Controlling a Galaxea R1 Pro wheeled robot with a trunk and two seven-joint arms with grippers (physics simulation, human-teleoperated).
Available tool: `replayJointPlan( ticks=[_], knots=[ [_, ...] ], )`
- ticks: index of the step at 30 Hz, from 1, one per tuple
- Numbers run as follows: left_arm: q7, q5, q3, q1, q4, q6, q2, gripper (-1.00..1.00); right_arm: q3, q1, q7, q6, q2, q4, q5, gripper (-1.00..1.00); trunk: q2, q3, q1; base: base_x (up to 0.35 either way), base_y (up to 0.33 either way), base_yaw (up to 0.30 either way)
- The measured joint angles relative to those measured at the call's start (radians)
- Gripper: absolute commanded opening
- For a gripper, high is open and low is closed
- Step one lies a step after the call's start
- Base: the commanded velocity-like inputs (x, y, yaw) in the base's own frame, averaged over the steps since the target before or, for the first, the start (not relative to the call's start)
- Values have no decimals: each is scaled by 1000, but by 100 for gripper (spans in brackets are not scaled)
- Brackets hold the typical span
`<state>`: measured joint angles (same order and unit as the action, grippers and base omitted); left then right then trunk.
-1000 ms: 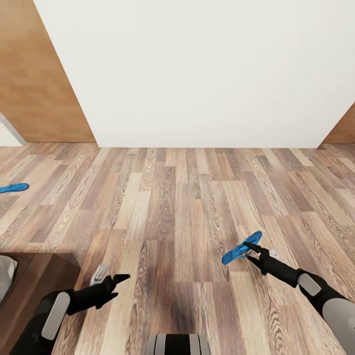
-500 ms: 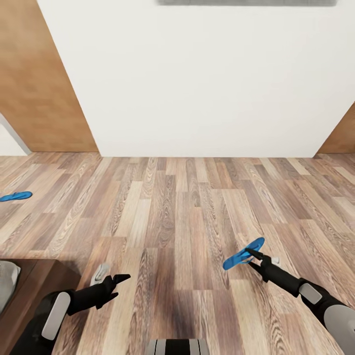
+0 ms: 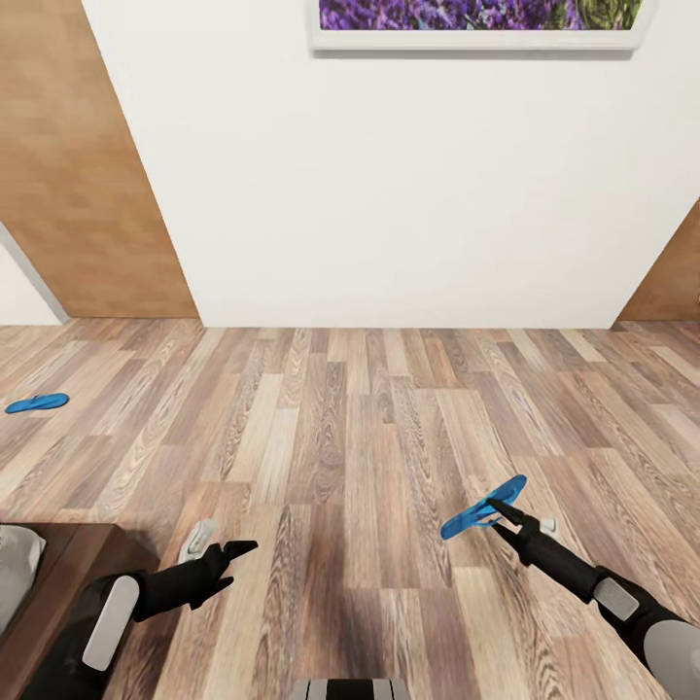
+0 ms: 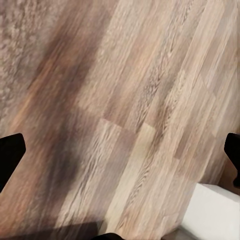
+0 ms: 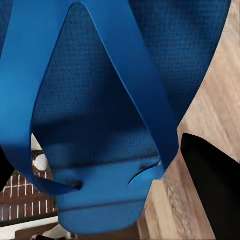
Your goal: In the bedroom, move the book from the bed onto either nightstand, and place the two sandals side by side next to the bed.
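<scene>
A blue sandal (image 3: 481, 507) hangs tilted above the plank floor at the right, and my right gripper (image 3: 501, 512) is shut on its middle. In the right wrist view the sandal (image 5: 100, 90) is very close, thong strap facing the camera, with a dark finger (image 5: 215, 185) beside it. A second blue sandal (image 3: 37, 402) lies flat on the floor at the far left. My left gripper (image 3: 220, 546) hovers low over the floor with nothing in it, its fingers wide apart in the left wrist view (image 4: 120, 150). A corner of the bed (image 3: 68, 574) shows at the lower left. The book and the nightstand are out of view.
A white wall with a framed purple picture (image 3: 476, 21) stands ahead. A light-brown wooden panel (image 3: 87, 194) is at the left and another (image 3: 671, 287) at the right. Open wood floor (image 3: 350, 428) stretches between the two sandals.
The view has tilted upward, bringing the framed picture into sight. My right gripper still holds the sandal, and both arms keep about the same pose.
</scene>
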<state>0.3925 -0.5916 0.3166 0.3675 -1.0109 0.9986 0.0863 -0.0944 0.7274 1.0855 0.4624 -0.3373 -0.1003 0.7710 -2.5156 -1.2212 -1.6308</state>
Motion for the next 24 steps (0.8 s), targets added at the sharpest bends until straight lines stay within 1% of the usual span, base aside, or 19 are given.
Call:
replayJointPlan(
  ticks=[5,7,12,24],
  knots=[
    [0,0,-2,0,0,0,-1,100,-1,-20,74,-20,-2,11,3,-100,1,19,2,0,0,0],
    [0,0,-5,0,0,0,-1,100,-1,-23,91,-33,-3,13,3,-100,2,27,3,0,0,0],
    [0,0,-7,0,0,0,-2,100,-1,-26,105,-62,-3,14,2,-100,3,46,5,0,0,0],
    [0,0,-8,0,0,0,-2,100,-1,-27,99,-71,-1,14,-1,-100,6,93,11,0,0,0]
  ],
)
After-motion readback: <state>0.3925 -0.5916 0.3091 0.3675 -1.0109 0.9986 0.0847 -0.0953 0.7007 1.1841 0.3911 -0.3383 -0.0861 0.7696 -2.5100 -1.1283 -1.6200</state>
